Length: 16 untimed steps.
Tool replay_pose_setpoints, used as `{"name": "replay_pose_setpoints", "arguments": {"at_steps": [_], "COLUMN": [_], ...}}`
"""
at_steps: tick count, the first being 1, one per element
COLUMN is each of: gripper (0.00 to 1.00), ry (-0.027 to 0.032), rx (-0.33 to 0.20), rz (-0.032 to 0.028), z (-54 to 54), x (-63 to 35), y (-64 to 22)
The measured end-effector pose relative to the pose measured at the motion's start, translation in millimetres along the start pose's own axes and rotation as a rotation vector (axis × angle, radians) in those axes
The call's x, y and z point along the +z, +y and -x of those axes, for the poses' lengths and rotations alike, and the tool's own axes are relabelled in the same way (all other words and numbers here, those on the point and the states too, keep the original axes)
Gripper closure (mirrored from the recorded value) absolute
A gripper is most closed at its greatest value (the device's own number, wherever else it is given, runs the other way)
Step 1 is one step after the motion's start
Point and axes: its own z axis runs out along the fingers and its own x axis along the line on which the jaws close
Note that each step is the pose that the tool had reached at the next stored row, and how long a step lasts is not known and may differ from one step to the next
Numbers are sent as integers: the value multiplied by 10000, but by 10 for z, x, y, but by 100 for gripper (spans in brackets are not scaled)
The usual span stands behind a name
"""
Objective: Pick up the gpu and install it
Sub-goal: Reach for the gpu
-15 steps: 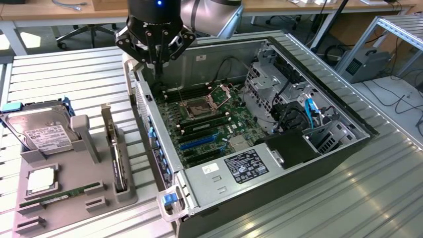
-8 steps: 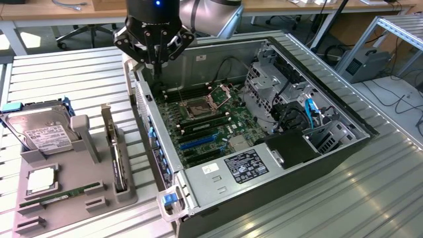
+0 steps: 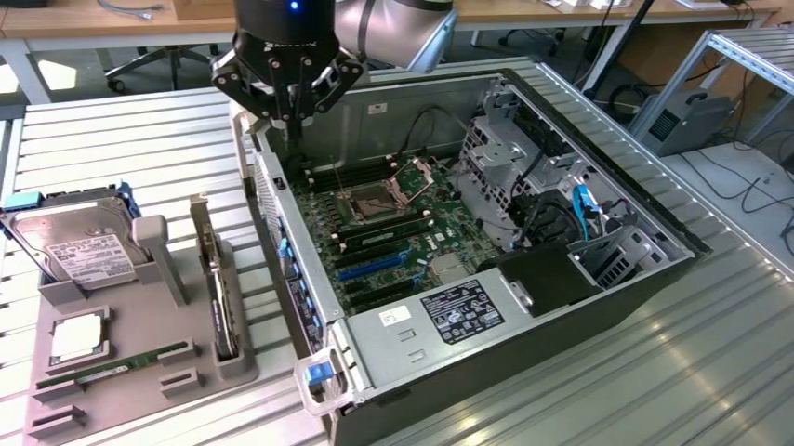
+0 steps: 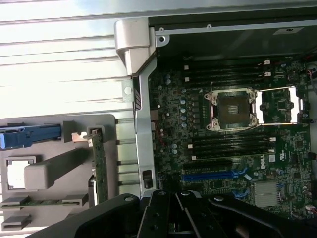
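Observation:
The gpu [image 3: 218,293] stands on edge in a slot of the grey holder tray [image 3: 125,395], at the exterior view's left of the open computer case [image 3: 496,316]. In the wrist view the gpu [image 4: 99,163] shows edge-on, its green board in the same tray [image 4: 59,129]. My gripper [image 3: 296,125] hangs above the case's rear wall, apart from the gpu, with its black fingers [image 4: 159,213] together and nothing between them. The motherboard [image 3: 385,232] lies exposed, with blue expansion slots [image 4: 213,175].
A silver hard drive [image 3: 81,246], a square processor [image 3: 77,336] and a narrow green RAM stick [image 3: 106,365] also sit in the tray. The case holds a black power supply [image 3: 466,311], drive cages and cables. The slatted metal table [image 3: 620,390] lies all around.

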Motion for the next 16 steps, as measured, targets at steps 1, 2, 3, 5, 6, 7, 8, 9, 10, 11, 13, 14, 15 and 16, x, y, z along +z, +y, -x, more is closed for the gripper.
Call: {"name": "replay_pose_setpoints", "arguments": {"at_steps": [1,2,3,5,6,7,8,9,10,11,13,14,15,16], "gripper": [89,89,89,89,89,89,89,89,89,89,89,89,89,89], "ry": [0,0,0,0,0,0,0,0,0,0,0,0,-1,0], "rx": [0,0,0,0,0,0,0,0,0,0,0,0,0,0], "rz": [1,0,1,0,0,0,0,0,1,0,0,1,0,0], "z": [-2,-4,-6,-11,-13,-14,-16,-17,-18,-20,-23,-55,-78,-93], "x": [0,0,0,0,0,0,0,0,0,0,-1,-1,-2,-3], "y": [0,0,0,-1,-1,-1,-1,-1,-1,-2,-2,-4,-6,-7]}}
